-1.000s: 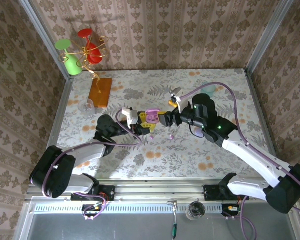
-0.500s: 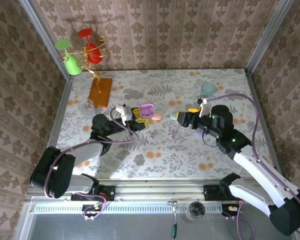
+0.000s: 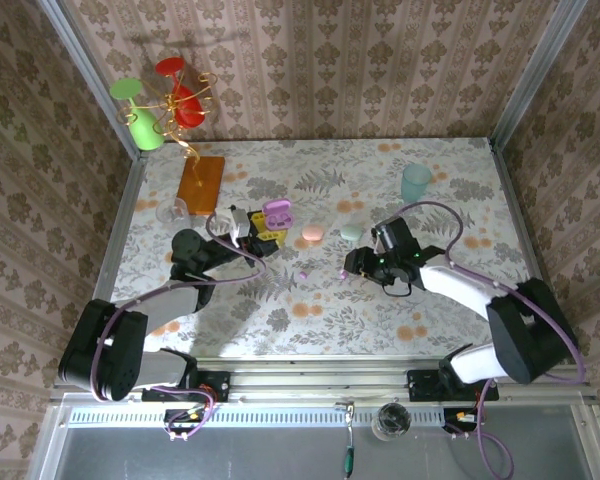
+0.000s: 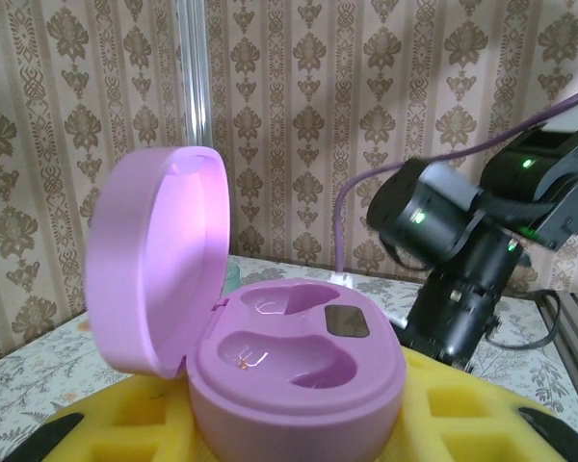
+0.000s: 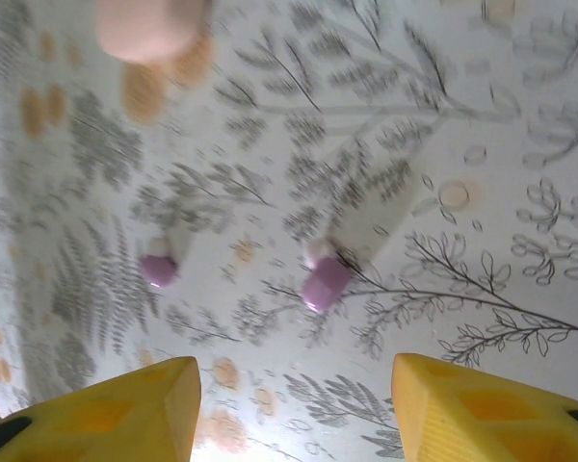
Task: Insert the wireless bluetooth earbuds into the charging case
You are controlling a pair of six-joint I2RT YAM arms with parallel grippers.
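Two lilac earbuds (image 5: 325,279), seemingly, on table (image 5: 462,115), left gripper (image 3: 268,232) holding case (image 4: 299,371)

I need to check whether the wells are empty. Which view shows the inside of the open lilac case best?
The left wrist view: the lilac case sits close up, lid raised, both wells plainly empty. In the top external view it is a small open shape, wells too tiny to read.

Right wrist view: blur softens the lilac earbuds (image 5: 325,279) ahead of the right tool (image 5: 294,404); the pink case (image 5: 149,24) beyond them is cut by the top edge. Left wrist view: the lilac charging case (image 4: 289,375) hides the left tool's (image 4: 299,428) gripping faces; the bottom edge crops its yellow pads (image 4: 125,419).
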